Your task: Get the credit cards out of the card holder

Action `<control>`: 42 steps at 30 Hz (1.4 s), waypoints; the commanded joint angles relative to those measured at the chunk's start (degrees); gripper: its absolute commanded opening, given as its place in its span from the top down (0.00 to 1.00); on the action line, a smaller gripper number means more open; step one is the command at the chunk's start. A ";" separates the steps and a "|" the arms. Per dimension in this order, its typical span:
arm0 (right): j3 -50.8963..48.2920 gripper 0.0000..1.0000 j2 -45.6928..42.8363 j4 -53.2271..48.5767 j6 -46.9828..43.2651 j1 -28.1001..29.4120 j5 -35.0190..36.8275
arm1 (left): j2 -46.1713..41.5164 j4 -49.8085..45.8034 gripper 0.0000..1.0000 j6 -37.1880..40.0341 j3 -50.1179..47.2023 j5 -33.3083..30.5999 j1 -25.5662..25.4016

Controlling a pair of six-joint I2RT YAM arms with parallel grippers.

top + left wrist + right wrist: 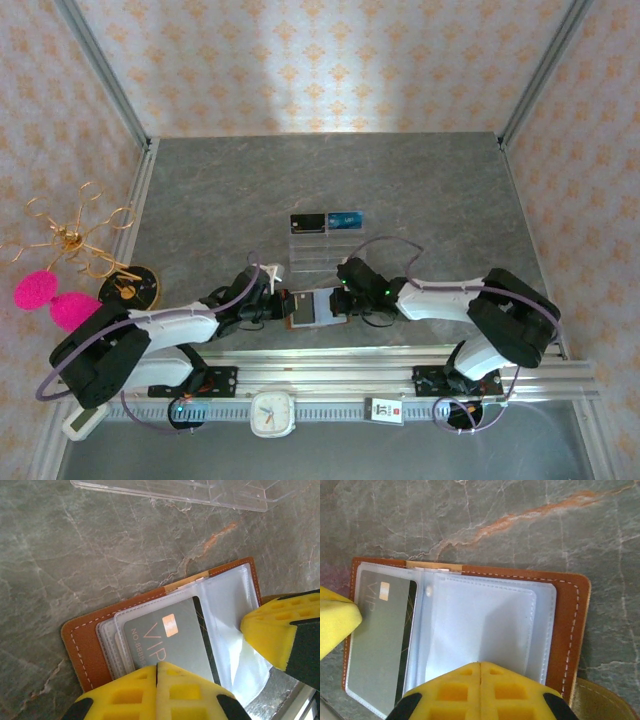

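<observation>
The brown card holder (312, 310) lies open on the table between my two grippers. Its clear sleeves (480, 625) are fanned out over the leather (85, 640). A grey credit card (170, 640) marked VIP, with a copper chip, sits in a sleeve on the left half (380, 635). My left gripper (158, 667) is shut, its tips down on that card's near edge. My right gripper (480, 666) is shut too, its tips resting on the empty sleeves of the right half. In the top view the left gripper (278, 305) and right gripper (345, 300) flank the holder.
A clear acrylic tiered stand (325, 250) holding a black card (307, 222) and a blue card (346, 220) stands just behind the holder. A gold wire ornament (75, 235), pink pom-poms (45, 295) and a black disc (128, 288) sit at left. A small clock (272, 412) lies at the near rail.
</observation>
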 commanded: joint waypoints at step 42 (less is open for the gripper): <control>5.45 0.74 1.30 1.66 -2.17 -0.71 -8.88 | 0.70 -1.40 1.00 1.55 -1.45 -0.74 -1.37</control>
